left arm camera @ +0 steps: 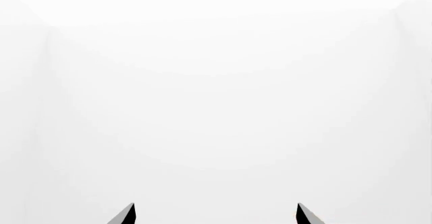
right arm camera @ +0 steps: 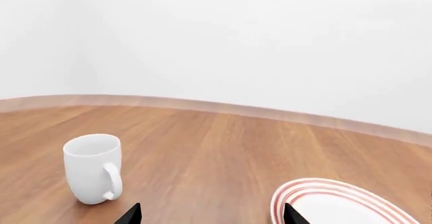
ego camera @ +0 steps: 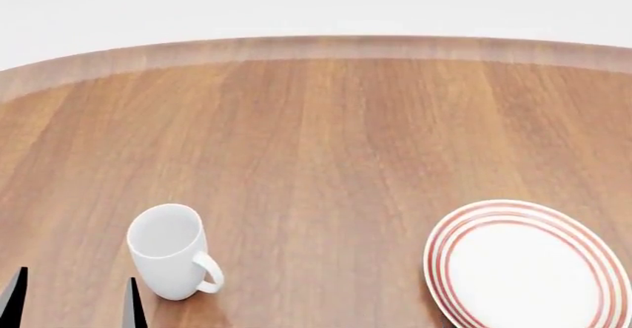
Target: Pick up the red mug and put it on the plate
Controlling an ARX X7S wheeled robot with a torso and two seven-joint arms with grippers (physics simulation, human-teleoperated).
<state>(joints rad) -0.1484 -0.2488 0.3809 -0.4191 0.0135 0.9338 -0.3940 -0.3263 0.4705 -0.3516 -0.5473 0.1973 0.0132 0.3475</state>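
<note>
Left gripper (ego camera: 76, 302) is showing nearest the head camera, two dark tips poking up at the near left of the counter (ego camera: 326, 135), jaws standing spread with nothing between them. Its wrist camera is facing only blank white wall (left arm camera: 216, 82).

Red mug: not appearing in any view. Cannot say where it is sitting; it is likely lying outside what the cameras are covering.

Plate (ego camera: 523, 265) is lying flat toward the counter's near right, bare, partly cut off by the frame. Right gripper (right arm camera: 210, 215) is hovering just short of it, jaws spread and empty.

White mug (ego camera: 170, 250) is standing upright toward the near left, handle pointing toward the plate side, just beside the left gripper's tips. It is not the target.

Handling, as judgement: a ceramic mug is going to be stiff, glazed and slippery, moderately heavy, and liable to chip if dropped. Best taking it across the body below the rim, clear of the handle, then lowering it gently onto the plate.
</note>
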